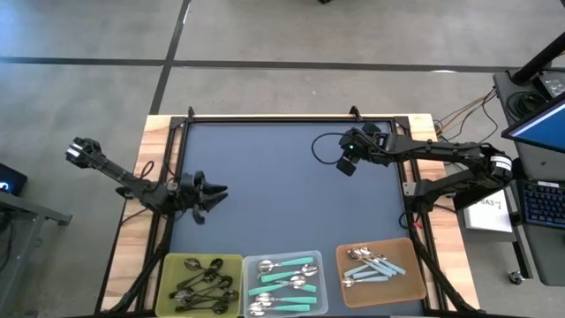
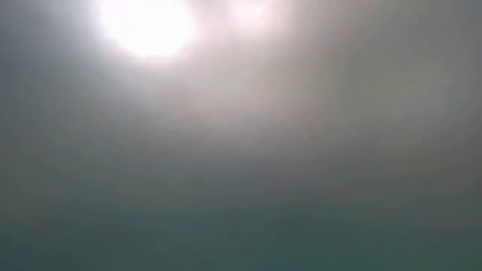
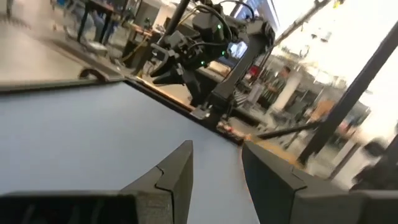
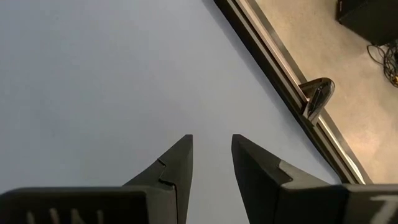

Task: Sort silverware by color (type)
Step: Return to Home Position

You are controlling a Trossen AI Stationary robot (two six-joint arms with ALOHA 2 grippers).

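Sorted silverware [image 1: 265,284] fills three trays along the near edge of the worktop [image 1: 282,199]: dark spoons [image 1: 205,284] in the yellow tray [image 1: 169,261] on the left, teal-handled spoons [image 1: 287,276] in the clear tray [image 1: 248,261] beside it, and light-blue-handled spoons [image 1: 372,265] in the brown tray [image 1: 411,283] on the right. No spoon shows on the bare worktop, so the sorting looks finished. Left gripper [image 1: 218,195] hangs at the left edge and right gripper [image 1: 346,164] toward the far right, both with fingers spread and holding nothing. Parking the arms appears to be all that is left.
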